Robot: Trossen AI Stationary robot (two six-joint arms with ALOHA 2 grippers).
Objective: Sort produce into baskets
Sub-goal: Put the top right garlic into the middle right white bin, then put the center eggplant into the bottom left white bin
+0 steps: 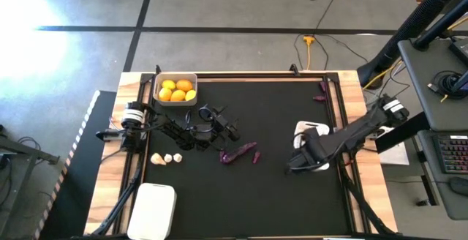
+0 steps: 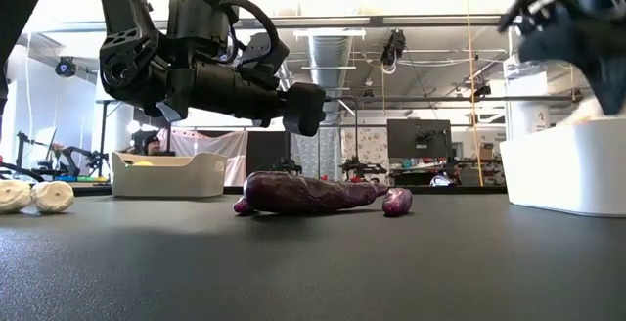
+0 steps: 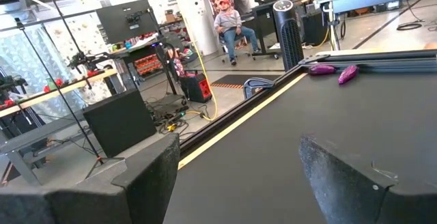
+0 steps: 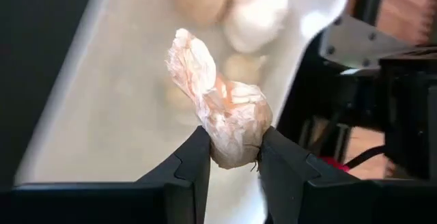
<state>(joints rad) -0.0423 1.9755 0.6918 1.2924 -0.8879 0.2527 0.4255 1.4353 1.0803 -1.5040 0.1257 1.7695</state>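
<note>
Right hand (image 4: 231, 161) holds a garlic bulb (image 4: 229, 125) over the basket (image 4: 123, 108).
Left hand (image 3: 232, 183) hangs wide above the table (image 1: 278, 196).

Left arm (image 1: 172, 129): black links, looping black cables, white band near its base.
Right arm (image 1: 351, 134): black, white collar near its base.
Left fingers (image 3: 355, 183): dark grey, matte, grainy, blocky.
Right fingers (image 4: 188, 176): black, smooth, angular tips.
</note>
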